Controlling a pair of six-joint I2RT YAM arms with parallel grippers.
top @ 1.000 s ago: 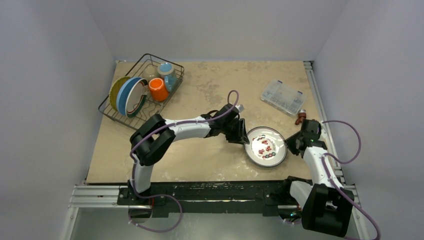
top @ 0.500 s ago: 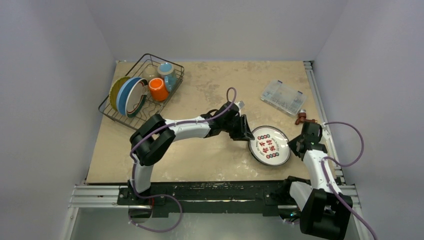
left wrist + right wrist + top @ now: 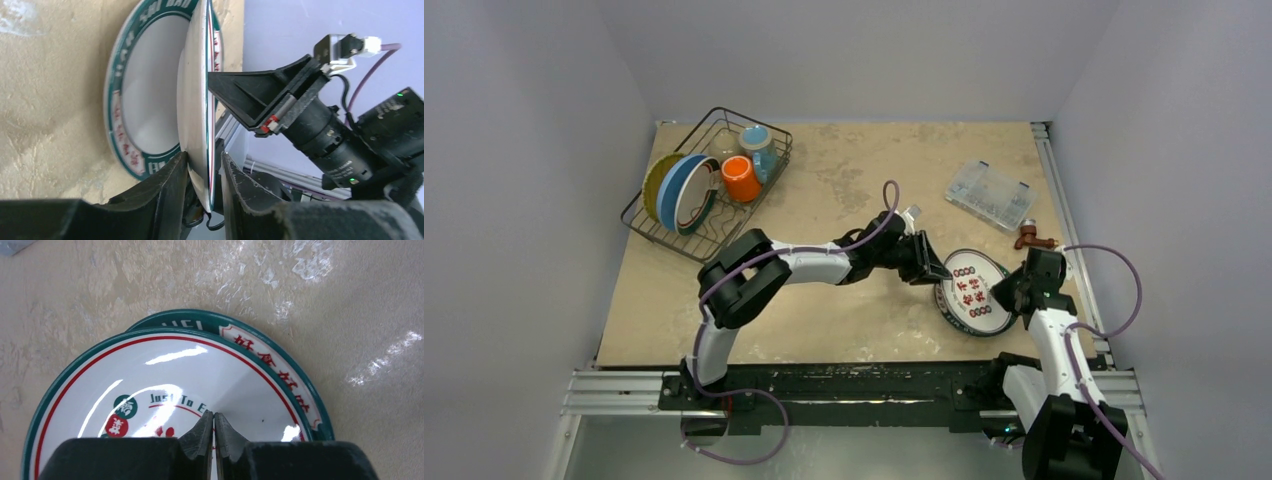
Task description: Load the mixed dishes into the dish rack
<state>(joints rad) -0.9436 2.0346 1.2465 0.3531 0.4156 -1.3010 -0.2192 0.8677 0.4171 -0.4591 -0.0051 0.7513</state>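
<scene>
- My left gripper [image 3: 204, 162] pinches the rim of the tilted top plate [image 3: 192, 100].
- My right gripper [image 3: 214, 422], shut and empty, presses that plate's face.
- It leans over the lower plate [image 3: 135, 100], well apart from the rack [image 3: 724, 218].

Both arms reach inward, grippers meeting.
Left gripper [image 3: 205, 170] clamps the red-dotted plate [image 3: 194, 100] by its rim; right gripper [image 3: 214, 432] fully closed, tips against it.

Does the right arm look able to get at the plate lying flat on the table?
Probably not: the tilted plate, pinched by the left tool, stands between the shut right tool and the flat plate.
</scene>
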